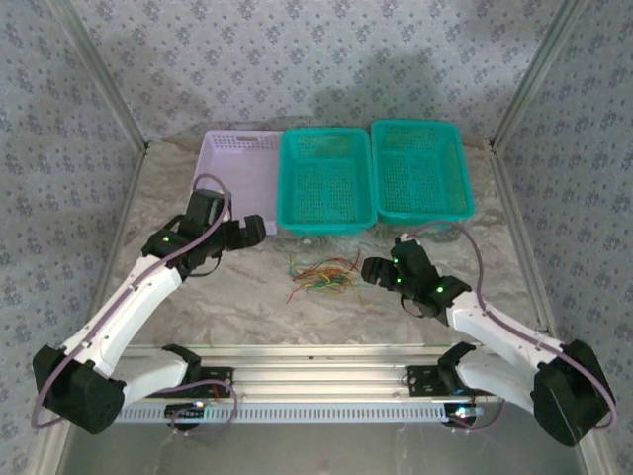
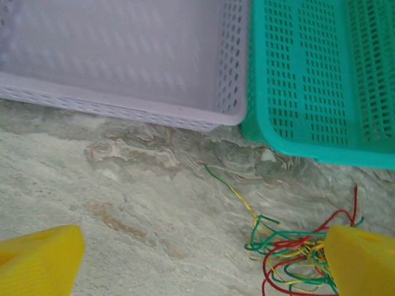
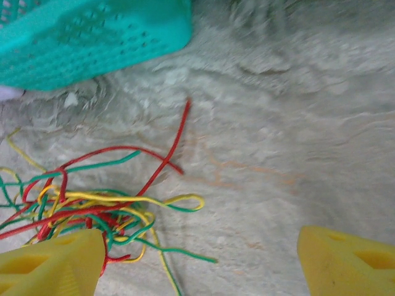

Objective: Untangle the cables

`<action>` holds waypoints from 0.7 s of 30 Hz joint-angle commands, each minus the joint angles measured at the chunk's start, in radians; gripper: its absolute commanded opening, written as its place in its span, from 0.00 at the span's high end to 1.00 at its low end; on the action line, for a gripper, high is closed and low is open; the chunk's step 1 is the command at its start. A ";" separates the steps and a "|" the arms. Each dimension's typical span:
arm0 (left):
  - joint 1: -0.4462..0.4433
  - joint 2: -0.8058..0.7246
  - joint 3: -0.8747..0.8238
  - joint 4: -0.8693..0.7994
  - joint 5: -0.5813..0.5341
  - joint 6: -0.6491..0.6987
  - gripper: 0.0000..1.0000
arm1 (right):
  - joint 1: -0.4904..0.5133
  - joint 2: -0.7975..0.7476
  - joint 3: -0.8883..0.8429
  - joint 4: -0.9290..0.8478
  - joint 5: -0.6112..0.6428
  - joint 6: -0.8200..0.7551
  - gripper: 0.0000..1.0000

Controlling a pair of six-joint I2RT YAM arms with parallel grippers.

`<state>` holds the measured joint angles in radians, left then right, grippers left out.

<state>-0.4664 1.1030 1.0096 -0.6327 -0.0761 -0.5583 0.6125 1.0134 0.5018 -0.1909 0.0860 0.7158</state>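
The cables point(image 1: 319, 275) lie as a tangle of thin red, green and yellow strands on the marble tabletop, in front of the baskets. My left gripper point(image 1: 255, 230) hangs open to their left. In the left wrist view the cables point(image 2: 296, 253) sit by the right yellow finger point(image 2: 361, 259), and the gripper point(image 2: 200, 265) has bare table between its fingertips. My right gripper point(image 1: 374, 269) is open just right of the tangle. In the right wrist view the cables point(image 3: 92, 203) reach its left finger point(image 3: 52, 265), with loose ends trailing into the open gripper point(image 3: 200, 265).
A lilac basket point(image 1: 220, 178) and two teal baskets point(image 1: 289, 188) point(image 1: 463, 178) stand in a row behind the tangle. In the wrist views the lilac basket point(image 2: 123, 105) and a teal basket point(image 3: 92, 37) are close ahead. Metal frame posts bound both table sides.
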 commanded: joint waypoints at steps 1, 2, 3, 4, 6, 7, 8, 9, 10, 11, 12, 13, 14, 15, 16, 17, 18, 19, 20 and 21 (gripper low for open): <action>-0.032 0.004 -0.013 -0.001 0.018 0.008 0.01 | 0.032 0.044 0.011 0.060 -0.018 0.020 0.17; -0.043 0.004 -0.017 0.002 0.018 0.008 0.00 | 0.039 0.061 0.019 0.067 -0.025 0.016 0.17; -0.051 0.005 -0.021 0.004 0.016 0.008 0.00 | 0.047 0.076 0.025 0.081 -0.034 0.014 0.17; -0.060 0.008 -0.027 0.007 0.014 0.005 0.01 | 0.055 0.088 0.029 0.098 -0.043 0.013 0.17; -0.077 0.012 -0.039 0.016 0.013 0.001 0.01 | 0.074 0.115 0.051 0.120 -0.063 -0.007 0.18; -0.086 0.015 -0.044 0.017 0.013 0.001 0.01 | 0.087 0.125 0.066 0.118 -0.061 -0.019 0.19; -0.095 0.018 -0.047 0.019 0.012 0.000 0.01 | 0.097 0.136 0.085 0.109 -0.058 -0.035 0.20; -0.103 0.023 -0.049 0.020 0.008 0.000 0.01 | 0.110 0.145 0.100 0.105 -0.055 -0.051 0.21; -0.112 0.027 -0.051 0.019 0.002 0.000 0.01 | 0.123 0.150 0.112 0.105 -0.051 -0.062 0.22; -0.122 0.030 -0.052 0.020 -0.002 0.001 0.01 | 0.136 0.154 0.123 0.106 -0.047 -0.071 0.23; -0.130 0.035 -0.055 0.021 -0.006 0.000 0.01 | 0.151 0.161 0.134 0.108 -0.041 -0.078 0.23; -0.137 0.037 -0.058 0.023 -0.006 -0.002 0.01 | 0.164 0.169 0.144 0.108 -0.037 -0.078 0.23; -0.145 0.039 -0.063 0.027 -0.005 -0.006 0.01 | 0.177 0.181 0.157 0.104 -0.036 -0.078 0.24; -0.154 0.042 -0.068 0.032 -0.005 -0.007 0.01 | 0.189 0.196 0.170 0.098 -0.032 -0.123 0.26; -0.162 0.044 -0.072 0.034 -0.007 -0.009 0.01 | 0.198 0.211 0.181 0.091 -0.029 -0.135 0.28; -0.167 0.046 -0.075 0.035 -0.010 -0.012 0.01 | 0.208 0.225 0.189 0.088 -0.023 -0.145 0.31; -0.170 0.046 -0.074 0.036 -0.013 -0.013 0.01 | 0.215 0.238 0.194 0.090 -0.015 -0.150 0.32; -0.172 0.044 -0.074 0.035 -0.015 -0.014 0.01 | 0.222 0.249 0.196 0.096 -0.013 -0.155 0.33; -0.171 0.042 -0.072 0.033 -0.017 -0.013 0.01 | 0.227 0.256 0.196 0.108 -0.021 -0.166 0.36; -0.172 0.038 -0.071 0.031 -0.021 -0.012 0.01 | 0.231 0.266 0.197 0.118 -0.023 -0.176 0.40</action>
<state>-0.6315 1.1458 0.9363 -0.6239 -0.0753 -0.5636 0.8314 1.2575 0.6758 -0.0811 0.0479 0.5896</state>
